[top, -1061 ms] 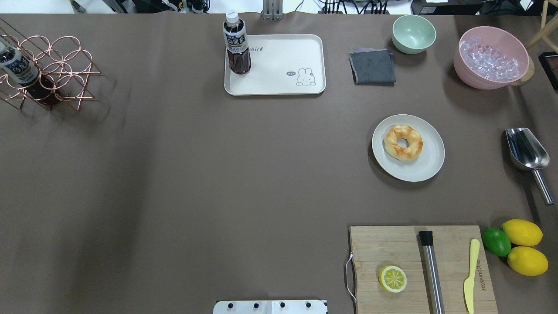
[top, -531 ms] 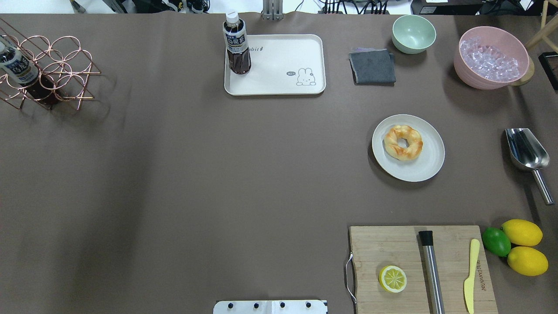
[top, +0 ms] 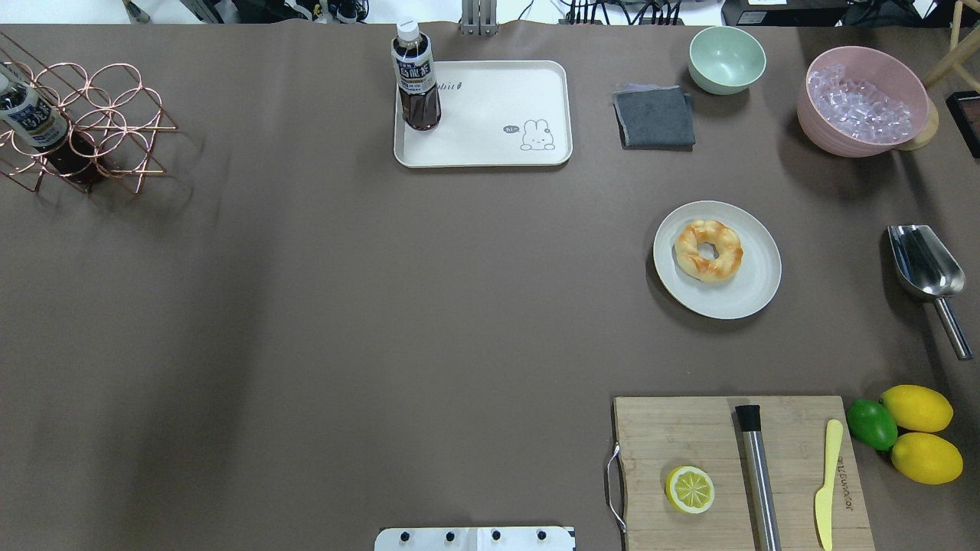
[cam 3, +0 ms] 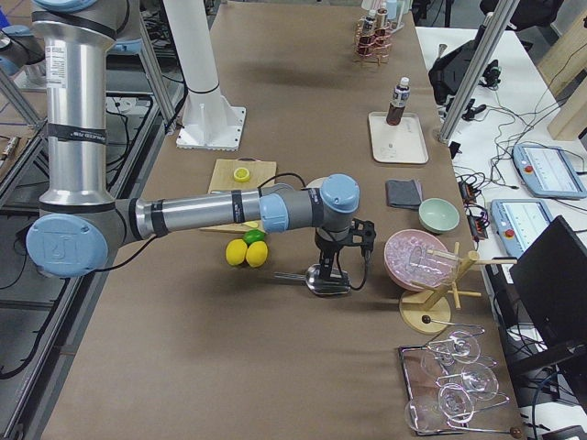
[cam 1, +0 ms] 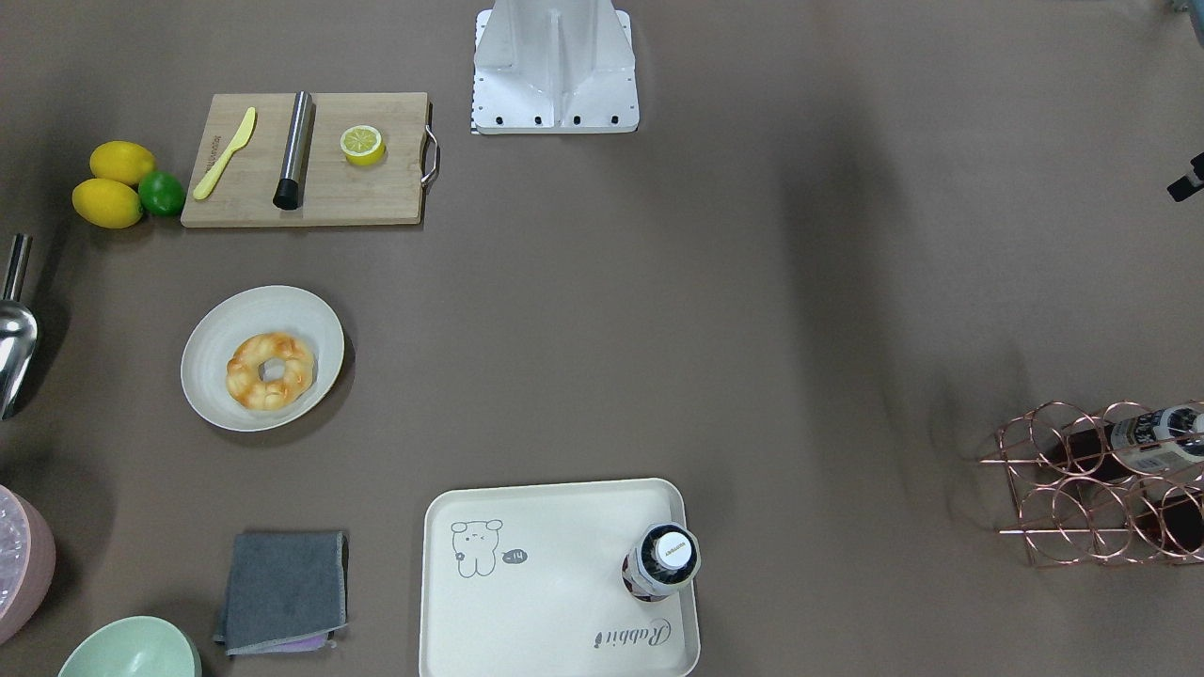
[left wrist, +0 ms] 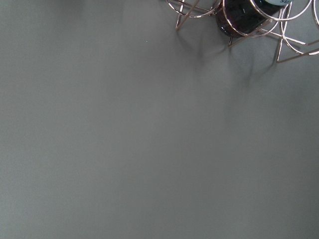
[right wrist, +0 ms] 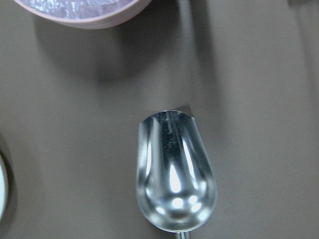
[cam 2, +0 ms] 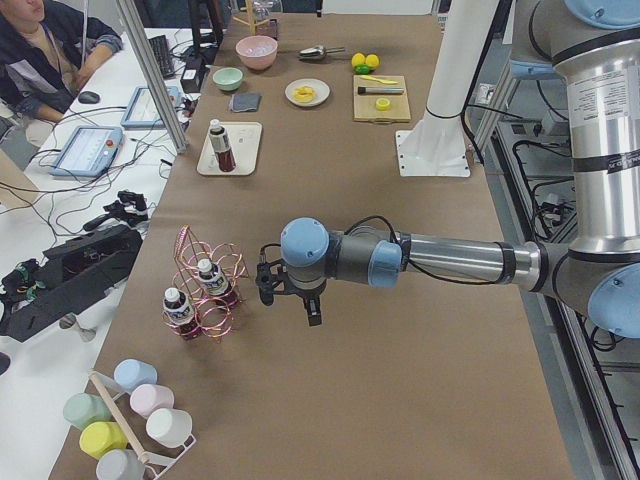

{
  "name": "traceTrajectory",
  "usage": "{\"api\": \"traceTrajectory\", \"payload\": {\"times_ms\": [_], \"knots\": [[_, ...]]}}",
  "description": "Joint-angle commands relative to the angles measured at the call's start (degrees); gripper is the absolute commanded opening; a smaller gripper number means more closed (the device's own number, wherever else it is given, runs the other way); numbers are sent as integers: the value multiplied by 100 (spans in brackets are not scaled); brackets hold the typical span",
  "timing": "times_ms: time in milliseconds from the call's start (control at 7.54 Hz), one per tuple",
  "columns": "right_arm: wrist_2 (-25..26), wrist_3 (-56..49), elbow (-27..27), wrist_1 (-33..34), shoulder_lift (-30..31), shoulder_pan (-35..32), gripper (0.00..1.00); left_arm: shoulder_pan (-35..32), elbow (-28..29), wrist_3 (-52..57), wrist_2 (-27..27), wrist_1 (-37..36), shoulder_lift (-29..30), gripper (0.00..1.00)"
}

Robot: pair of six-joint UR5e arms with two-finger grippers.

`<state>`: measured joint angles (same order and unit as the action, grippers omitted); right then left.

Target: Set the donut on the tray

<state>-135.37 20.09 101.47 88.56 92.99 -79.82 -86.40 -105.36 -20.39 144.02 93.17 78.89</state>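
Donut [top: 708, 250] lies on round plate [top: 754, 295], right of centre in the overhead frame. It is well apart from tray [top: 490, 149] at upper centre, where a bottle [top: 416, 76] stands in the tray's upper-left corner. Right-side view: right gripper [cam 3: 341, 264] hangs over metal scoop [cam 3: 321, 280] at frame centre. Left-side view: left gripper [cam 2: 290, 298] sits at frame centre beside wire rack [cam 2: 205, 300], with the donut far off near the top. Fingers apart or together: cannot tell for either.

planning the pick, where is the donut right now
In the overhead view the donut lies on the round white plate, right of centre, between the grey cloth and the wooden cutting board.
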Motion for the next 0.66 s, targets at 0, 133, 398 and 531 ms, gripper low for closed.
{"api": "traceTrajectory", "payload": {"times_ms": [0, 133, 398, 531], "knots": [[98, 2008, -30, -913, -264, 973, 100, 0, -37, 0, 3, 0, -40, 98], [316, 2965, -100, -1633, -264, 1412, 100, 0, -37, 0, 3, 0, -31, 98], [957, 4113, -232, -2507, -404, 2212, 100, 0, -29, 0, 3, 0, -40, 98], [1064, 4195, -415, -2876, -509, 2451, 100, 0, -29, 0, 3, 0, -40, 98]]}}
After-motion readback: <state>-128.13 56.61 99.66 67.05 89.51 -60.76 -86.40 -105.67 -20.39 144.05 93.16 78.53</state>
